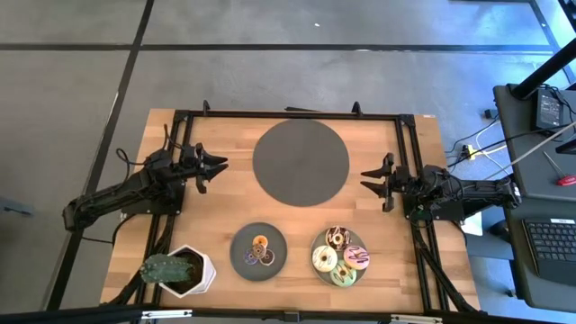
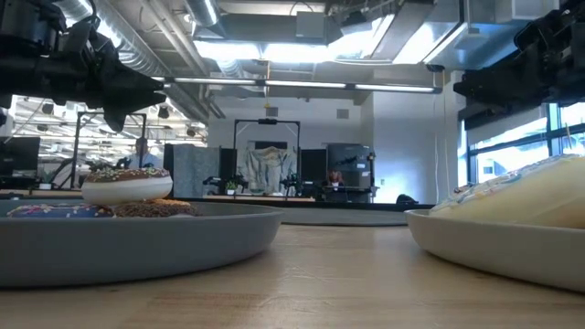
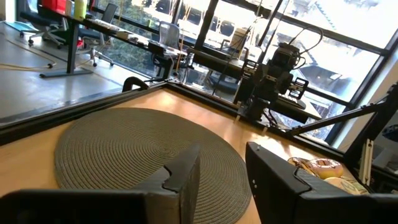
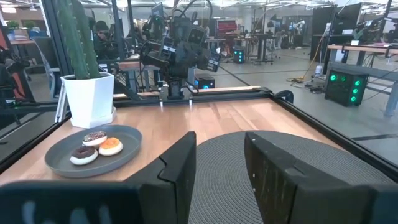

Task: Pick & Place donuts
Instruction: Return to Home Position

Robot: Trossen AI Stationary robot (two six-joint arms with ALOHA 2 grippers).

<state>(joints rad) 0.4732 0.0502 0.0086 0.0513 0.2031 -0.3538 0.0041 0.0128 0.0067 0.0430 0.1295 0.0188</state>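
Two small grey plates sit near the table's near edge. The left plate [image 1: 258,250] holds three mini donuts [image 4: 96,146]: orange, brown and purple. The right plate [image 1: 339,256] holds several larger donuts [image 1: 337,238], also seen as donuts [image 3: 320,168] in the left wrist view. My left gripper [image 1: 216,173] hovers open at the left of the big round grey mat [image 1: 300,163]. My right gripper [image 1: 364,178] hovers open at the mat's right. In the wrist views the left gripper [image 3: 224,180] and the right gripper [image 4: 221,168] are both empty.
A cactus in a white pot [image 1: 175,270] stands at the table's near left corner, close to the mini-donut plate. A black frame rail [image 1: 297,114] runs around the tabletop. Bare wood lies between the mat and the two plates.
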